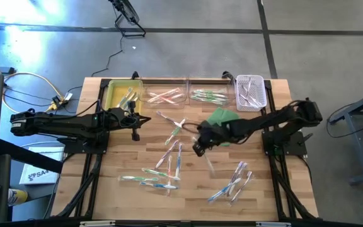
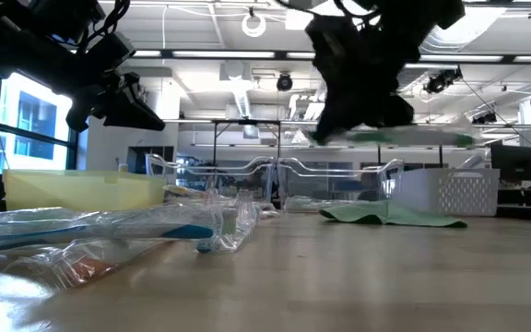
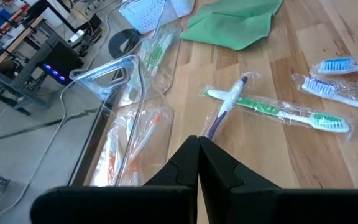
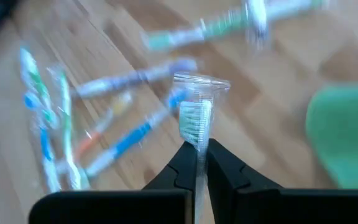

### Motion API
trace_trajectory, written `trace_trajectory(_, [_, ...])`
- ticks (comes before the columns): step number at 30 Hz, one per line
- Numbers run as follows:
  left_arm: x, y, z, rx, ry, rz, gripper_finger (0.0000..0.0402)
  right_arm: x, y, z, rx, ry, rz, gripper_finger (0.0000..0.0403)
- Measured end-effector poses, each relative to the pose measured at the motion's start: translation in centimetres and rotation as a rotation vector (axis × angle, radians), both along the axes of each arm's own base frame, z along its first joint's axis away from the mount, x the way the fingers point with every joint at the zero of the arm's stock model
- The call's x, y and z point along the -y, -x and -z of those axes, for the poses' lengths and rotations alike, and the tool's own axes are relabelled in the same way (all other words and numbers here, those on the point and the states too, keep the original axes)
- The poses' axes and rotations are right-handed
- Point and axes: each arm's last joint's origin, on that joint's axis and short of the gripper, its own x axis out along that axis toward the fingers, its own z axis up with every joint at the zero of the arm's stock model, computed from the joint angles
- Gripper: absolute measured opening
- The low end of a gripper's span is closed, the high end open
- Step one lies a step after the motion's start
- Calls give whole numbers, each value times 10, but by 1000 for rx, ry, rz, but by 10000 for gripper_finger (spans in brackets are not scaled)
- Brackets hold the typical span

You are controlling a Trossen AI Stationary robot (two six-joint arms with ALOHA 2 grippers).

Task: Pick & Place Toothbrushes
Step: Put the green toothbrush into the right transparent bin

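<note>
Holding a wrapped toothbrush (image 4: pixel 195 121) clamped in my right end effector (image 1: pixel 199 149), lifted above mid-surface (image 1: pixel 257 189), its green bristles just past the fingertips, long axis running back between the jaws. Clear bins (image 1: pixel 191 93) lie beyond, behind the green cloth (image 1: pixel 222 117), so the right arm is the nearer one. My left end effector (image 1: pixel 135 131) is pressed together, empty, beside the yellow bin (image 1: pixel 113 94). Loose toothbrushes (image 1: pixel 169 161) are scattered below. The brush handle is hidden; the wrist view smears.

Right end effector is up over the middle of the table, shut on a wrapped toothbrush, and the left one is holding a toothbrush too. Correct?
Not quite. The left end effector is shut on nothing, as the left wrist view shows. The rest holds: the right end effector is over the middle of the table, shut on a wrapped toothbrush.
</note>
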Motion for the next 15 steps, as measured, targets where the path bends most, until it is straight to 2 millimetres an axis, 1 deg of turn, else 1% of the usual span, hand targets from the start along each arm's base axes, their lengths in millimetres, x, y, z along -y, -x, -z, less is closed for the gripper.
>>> trace_trajectory(4, [0,0,0,0,0,0,5,21,8,-24,70,120,-13,9])
trace_trajectory(9, [0,0,0,1,0,0,5,47,20,-50,121,388,21,9])
trace_trajectory(12, [0,0,0,0,0,0,5,61,22,-61,124,554,37,9])
trace_trajectory(15, [0,0,0,1,0,0,5,76,24,-66,87,707,79,9])
